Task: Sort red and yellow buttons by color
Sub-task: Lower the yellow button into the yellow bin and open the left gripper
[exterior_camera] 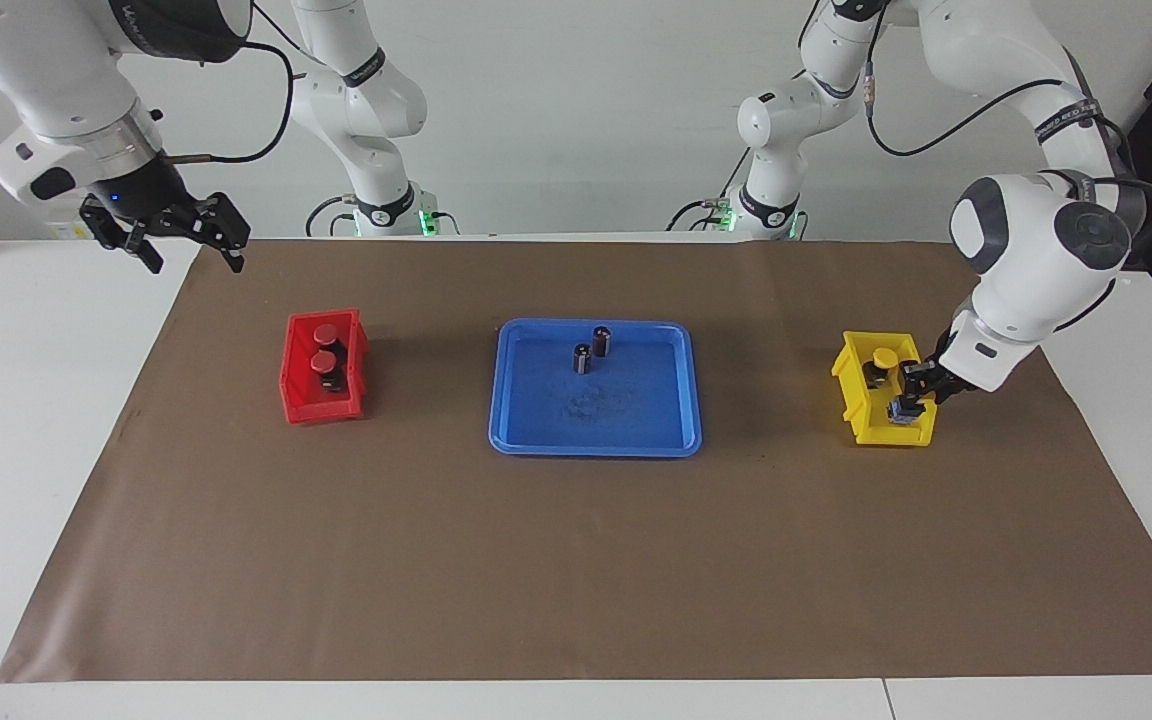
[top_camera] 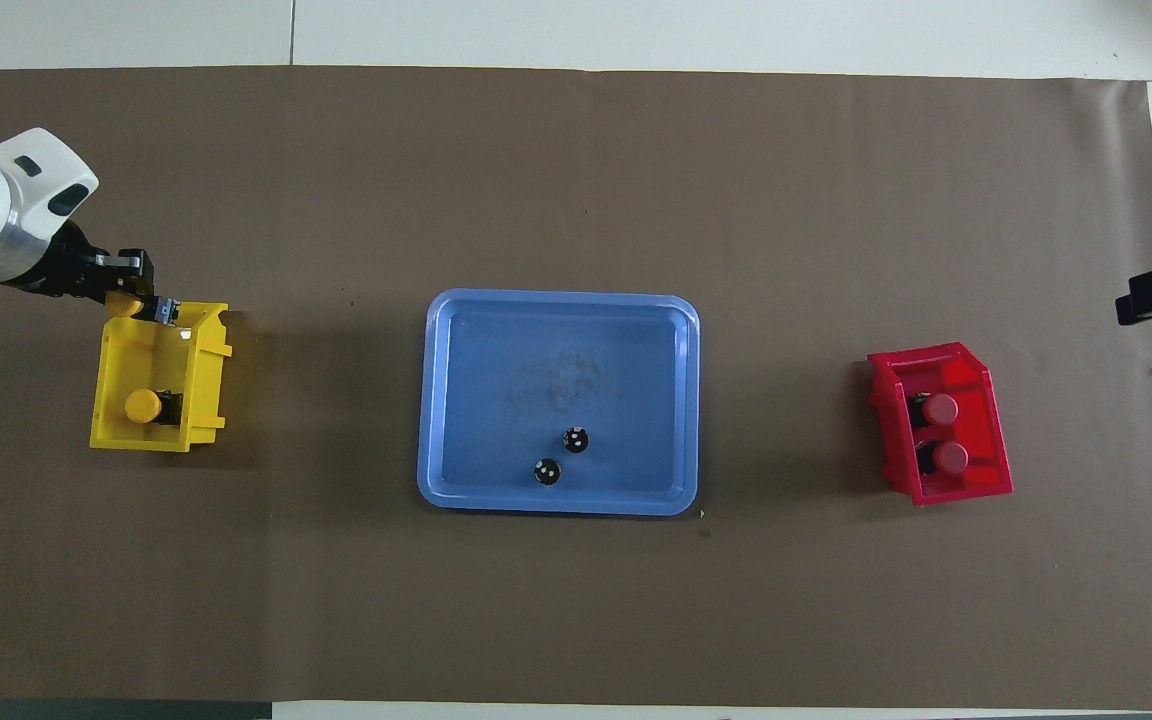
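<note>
holding one yellow button (top_camera: 122,298), left gripper (exterior_camera: 908,405) clamped over yellow bin (exterior_camera: 856,420); second yellow button (exterior_camera: 883,359) inside; two red buttons (exterior_camera: 322,350) in red bin (exterior_camera: 298,400); two dark cylinders (exterior_camera: 592,350) in blue tray (exterior_camera: 536,435); right gripper (exterior_camera: 165,232) open, waiting.

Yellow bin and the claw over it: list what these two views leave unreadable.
- Held yellow button: facing view, the left claw covers its cap; only the overhead view shows yellow.
- Whether that button touches the yellow bin: neither view shows.
- Right claw: overhead view, cut off by the picture's edge.
</note>
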Tool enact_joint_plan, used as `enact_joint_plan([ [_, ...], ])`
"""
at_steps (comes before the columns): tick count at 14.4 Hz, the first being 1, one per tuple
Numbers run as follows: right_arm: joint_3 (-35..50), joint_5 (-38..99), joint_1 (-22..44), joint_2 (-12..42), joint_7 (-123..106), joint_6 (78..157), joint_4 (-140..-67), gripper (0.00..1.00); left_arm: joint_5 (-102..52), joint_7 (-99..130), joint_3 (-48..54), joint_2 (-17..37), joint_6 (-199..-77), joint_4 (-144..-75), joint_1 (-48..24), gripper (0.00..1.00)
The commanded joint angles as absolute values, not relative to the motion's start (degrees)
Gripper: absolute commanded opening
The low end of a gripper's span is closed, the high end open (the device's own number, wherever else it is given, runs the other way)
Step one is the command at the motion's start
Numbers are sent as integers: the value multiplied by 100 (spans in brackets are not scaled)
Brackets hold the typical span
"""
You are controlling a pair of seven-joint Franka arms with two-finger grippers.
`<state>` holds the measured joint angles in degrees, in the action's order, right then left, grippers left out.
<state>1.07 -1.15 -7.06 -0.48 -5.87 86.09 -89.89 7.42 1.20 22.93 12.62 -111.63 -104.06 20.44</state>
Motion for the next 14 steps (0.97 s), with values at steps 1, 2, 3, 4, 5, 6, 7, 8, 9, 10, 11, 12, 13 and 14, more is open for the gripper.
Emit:
enact_joint_plan([
  [1,62,-167,-650,-9,-510,8481,-8895,100,729,-184,2276,958,-11320,-10810,2223,2],
  [2,114,-167,-694,-35,-510,8490,-8895,100,729,-185,2285,897,-11346,-10906,2224,2],
  [3,158,-167,-755,-79,-510,8516,-8895,100,729,-185,2285,836,-11442,-11081,2224,2],
  [4,149,-158,-756,-96,-501,8517,-8929,100,729,-185,2276,739,-11713,-11318,2232,2],
  [5,149,-158,-712,-114,-501,8517,-9025,100,729,-185,2276,686,-11942,-11503,2267,2],
  [6,149,-167,-677,-140,-501,8534,-9079,100,729,-193,2276,633,-12101,-11644,2381,2],
  [7,149,-141,-685,-158,-527,8499,-9079,100,729,-193,2285,633,-12129,-11689,2391,2],
  [8,149,-141,-677,-167,-519,8499,-9097,100,729,-167,2276,668,-12199,-11724,2365,2],
  [9,149,-141,-677,-167,-519,8508,-9097,100,729,-167,2276,703,-12278,-11777,2356,2],
  [10,149,-141,-668,-167,-519,8499,-9097,100,729,-158,2276,703,-12383,-11838,2364,2],
  [11,149,-141,-668,-167,-527,8499,-9097,100,729,-141,2285,694,-12453,-11891,2364,2],
  [12,149,-141,-651,-167,-527,8490,-9097,100,721,-80,2285,729,-12471,-11892,2329,2],
  [13,149,-141,-650,-167,-527,8490,-9097,100,721,51,2285,764,-12567,-11892,2303,2],
  [14,149,-141,-642,-167,-536,8490,-9097,100,721,148,2285,834,-12664,-11918,2268,2],
])
